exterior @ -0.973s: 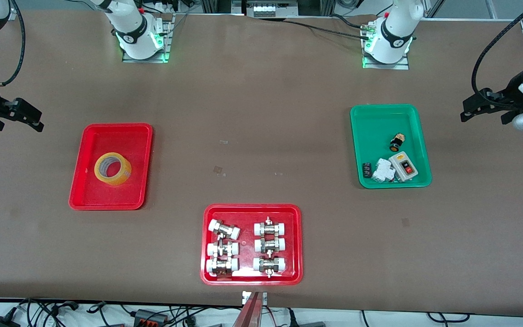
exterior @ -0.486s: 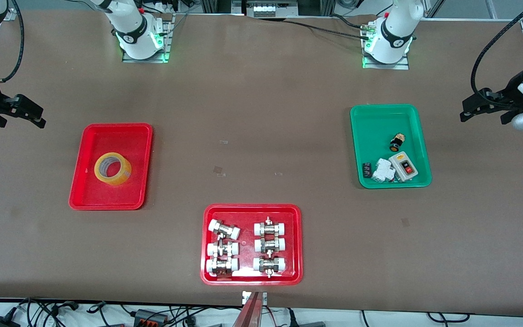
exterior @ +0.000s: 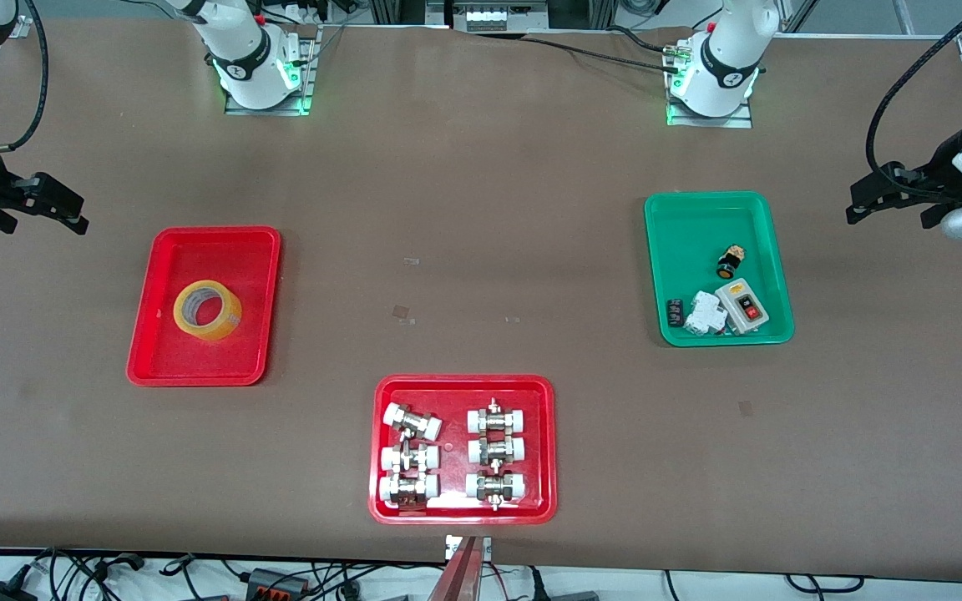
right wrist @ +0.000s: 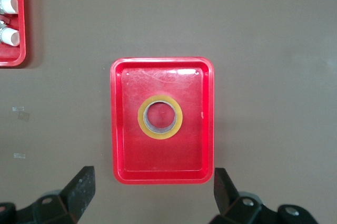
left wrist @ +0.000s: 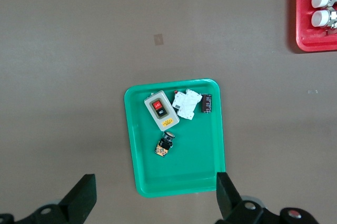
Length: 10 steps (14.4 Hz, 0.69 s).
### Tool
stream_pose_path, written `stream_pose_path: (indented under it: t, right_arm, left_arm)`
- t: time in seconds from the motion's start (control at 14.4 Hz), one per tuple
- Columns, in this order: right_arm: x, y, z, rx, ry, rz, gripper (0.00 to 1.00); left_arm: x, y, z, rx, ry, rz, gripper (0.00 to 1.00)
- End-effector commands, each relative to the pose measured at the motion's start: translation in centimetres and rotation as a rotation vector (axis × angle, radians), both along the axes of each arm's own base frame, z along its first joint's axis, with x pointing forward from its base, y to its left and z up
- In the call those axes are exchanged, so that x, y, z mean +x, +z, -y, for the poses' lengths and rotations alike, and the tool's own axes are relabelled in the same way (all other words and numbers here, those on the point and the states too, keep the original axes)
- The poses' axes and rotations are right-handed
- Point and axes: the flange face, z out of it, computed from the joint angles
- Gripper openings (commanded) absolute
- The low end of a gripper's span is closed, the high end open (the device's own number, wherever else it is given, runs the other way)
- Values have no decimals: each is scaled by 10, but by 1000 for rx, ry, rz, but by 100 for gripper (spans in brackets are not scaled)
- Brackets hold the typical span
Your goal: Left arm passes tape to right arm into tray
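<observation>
Tape point(exterior: 207, 310) lies flat in the tray point(exterior: 165, 367); with both hands, left point(left wrist: 152, 203) and right point(right wrist: 150, 197), spread empty and raised, the arms likely need only clear off without disturbing it.

Looking down from my right wrist, I see the tray point(right wrist: 163, 71), red and rectangular with rounded corners, lying on the brown table point(right wrist: 274, 34). The tape point(right wrist: 160, 116), a yellow roll, lies flat near the middle of the tray with its pale core facing up. My gripper point(right wrist: 152, 195) is over the table just beside the tray's rim, its two black fingers point(right wrist: 80, 186) spread wide with nothing between them, and the edge of a second red tray point(right wrist: 11, 62) holding white-capped fittings point(right wrist: 8, 6) shows at one corner.
</observation>
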Motion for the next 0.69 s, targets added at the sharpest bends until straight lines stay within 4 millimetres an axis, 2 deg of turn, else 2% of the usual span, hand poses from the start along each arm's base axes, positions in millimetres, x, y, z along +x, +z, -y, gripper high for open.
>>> stream_pose_path:
  t: [0.0, 0.14, 0.63]
  right_arm:
    - [-6, 4, 4, 48, -29, -4, 100]
    - [-6, 5, -1, 55, -22, -7, 100]
    - [-11, 7, 4, 53, -16, -29, 100]
  left_arm:
    - [2, 5, 1, -6, -15, 1, 100]
    - [2, 5, 1, -6, -15, 1, 100]
    - [2, 5, 1, -6, -17, 1, 100]
